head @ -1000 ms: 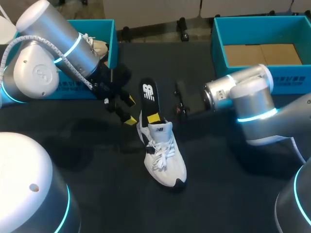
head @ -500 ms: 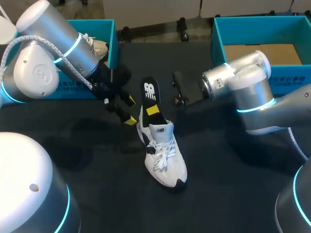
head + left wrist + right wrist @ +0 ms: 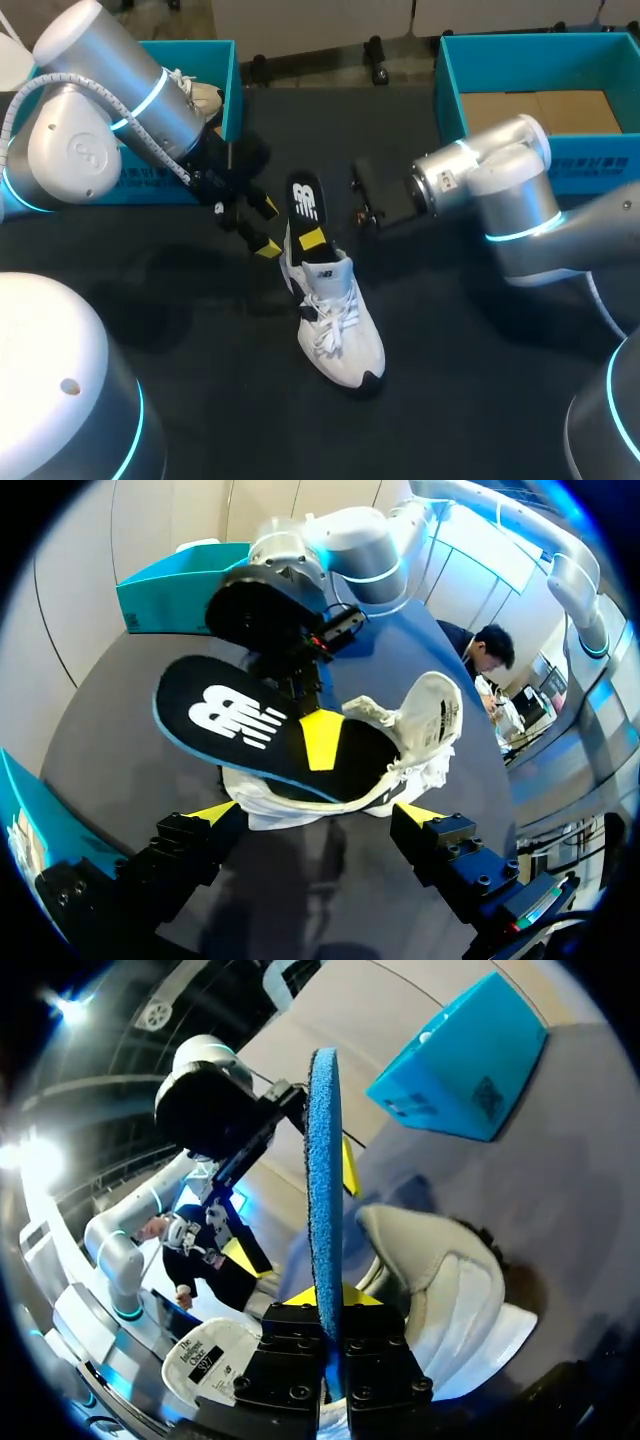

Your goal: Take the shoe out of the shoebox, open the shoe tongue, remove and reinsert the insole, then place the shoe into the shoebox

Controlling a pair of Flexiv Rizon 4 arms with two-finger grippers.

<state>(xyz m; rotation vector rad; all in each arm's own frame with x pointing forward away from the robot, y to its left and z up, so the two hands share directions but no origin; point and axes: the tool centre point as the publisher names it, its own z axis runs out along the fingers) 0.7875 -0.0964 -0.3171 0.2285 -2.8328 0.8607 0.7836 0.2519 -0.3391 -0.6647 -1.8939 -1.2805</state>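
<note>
A white shoe (image 3: 338, 325) lies on the dark table, heel toward the far side. Its black insole (image 3: 305, 203) sticks half out of the heel opening, logo side up. My right gripper (image 3: 313, 240) comes in from the right and is shut on the insole just above the shoe's collar. The right wrist view shows the insole (image 3: 322, 1190) edge-on, pinched in my right gripper (image 3: 330, 1305), with the shoe (image 3: 445, 1295) beside it. My left gripper (image 3: 262, 227) stands open just left of the heel; its own view puts the left gripper (image 3: 318, 815) short of the insole (image 3: 245, 720) and shoe (image 3: 425, 725).
A teal shoebox (image 3: 225, 70) at the back left holds another shoe (image 3: 198, 96). A second teal box (image 3: 450, 90) with a cardboard floor stands at the back right. My left arm's elbow (image 3: 70, 150) bulks over the table's left side.
My right gripper has closed on the insole while its arm swung left. The insole and the shoe's heel shifted slightly left. The left arm has kept still.
</note>
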